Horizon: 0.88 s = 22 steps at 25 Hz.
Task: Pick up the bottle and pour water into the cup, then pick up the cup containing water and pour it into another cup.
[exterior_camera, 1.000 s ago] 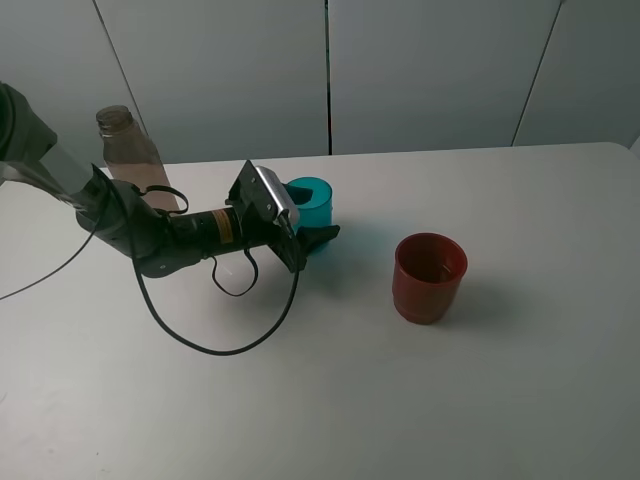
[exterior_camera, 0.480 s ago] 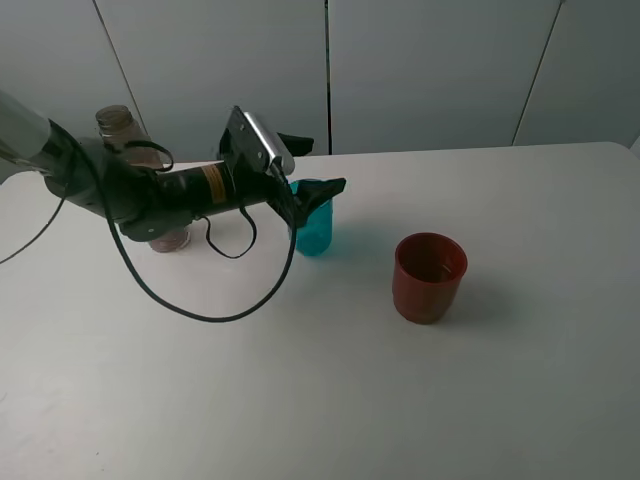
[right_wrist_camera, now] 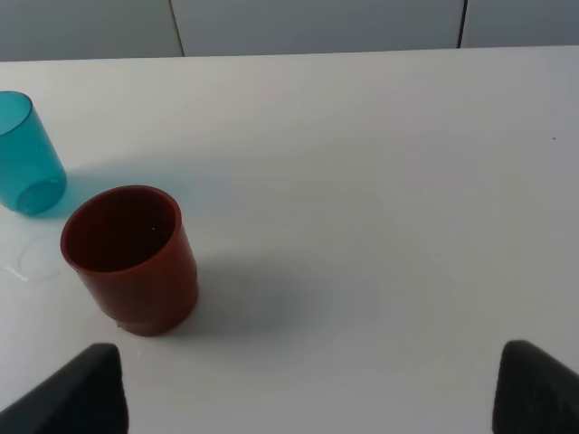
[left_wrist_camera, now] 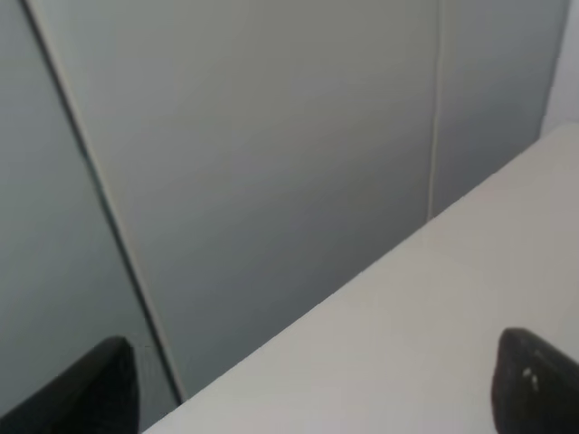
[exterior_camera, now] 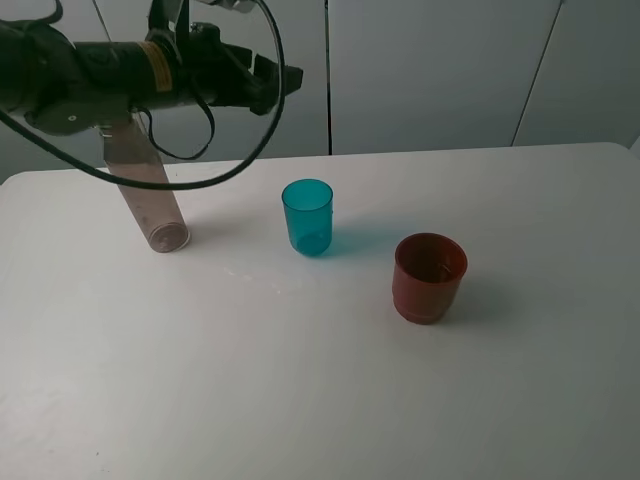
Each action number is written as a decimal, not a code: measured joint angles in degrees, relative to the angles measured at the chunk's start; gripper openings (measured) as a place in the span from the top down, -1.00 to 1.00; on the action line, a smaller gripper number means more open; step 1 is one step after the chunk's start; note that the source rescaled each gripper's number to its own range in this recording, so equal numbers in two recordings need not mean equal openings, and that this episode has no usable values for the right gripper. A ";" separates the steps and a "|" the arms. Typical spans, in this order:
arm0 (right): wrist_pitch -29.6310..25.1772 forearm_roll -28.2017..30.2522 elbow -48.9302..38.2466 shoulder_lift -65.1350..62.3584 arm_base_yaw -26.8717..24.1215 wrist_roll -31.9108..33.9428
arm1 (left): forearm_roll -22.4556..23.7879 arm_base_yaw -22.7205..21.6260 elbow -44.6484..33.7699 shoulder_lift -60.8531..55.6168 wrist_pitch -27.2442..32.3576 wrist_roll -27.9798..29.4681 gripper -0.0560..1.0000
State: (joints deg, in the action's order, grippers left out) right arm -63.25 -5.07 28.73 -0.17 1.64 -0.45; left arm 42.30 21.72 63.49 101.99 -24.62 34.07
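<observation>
**Left arm lifted off the cup**

Since approx 1 s ago, the left gripper (exterior_camera: pixel 285 78) has been raised from beside the teal cup (exterior_camera: pixel 307 216) to high above the table's (exterior_camera: pixel 330 400) far-left area; the cup itself has been left upright where it stood. Jaws are seen spread wide w/ nothing between them: in the left wrist view only two dark fingertips (left_wrist_camera: pixel 534 380) are caught at the frame's corners, w/ wall panels and table edge between.

The bottle (exterior_camera: pixel 145 190) is stood on the table at far left, partly hidden behind the raised arm; its neck is covered by the arm. The teal cup is placed near table centre, well apart from the bottle. The red-brown cup (exterior_camera: pixel 430 276) is set upright just to the right and nearer the camera, close to but not touching the teal one.

In the right wrist view the right gripper (right_wrist_camera: pixel 308 398) is shown wide apart, empty, w/ red-brown cup (right_wrist_camera: pixel 132 258) and teal cup (right_wrist_camera: pixel 27 154) ahead of it. Contents of either cup can't be told.
</observation>
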 joint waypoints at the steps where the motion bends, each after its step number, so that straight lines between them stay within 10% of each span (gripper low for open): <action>1: 0.00 0.00 0.00 0.00 0.00 0.00 | -1.45 0.00 0.00 -2.02 4.14 0.54 -0.97; 13: 0.00 0.00 0.00 0.00 0.00 0.00 | -32.29 -0.79 0.00 -26.38 46.73 -20.21 -0.97; 22: 0.00 0.00 0.00 0.00 0.00 0.00 | -35.02 -8.41 -1.03 -44.32 63.92 -22.71 -0.97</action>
State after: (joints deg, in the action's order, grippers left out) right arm -63.25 -5.07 28.73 -0.17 1.64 -0.45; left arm 7.28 13.31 62.46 57.68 39.30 11.36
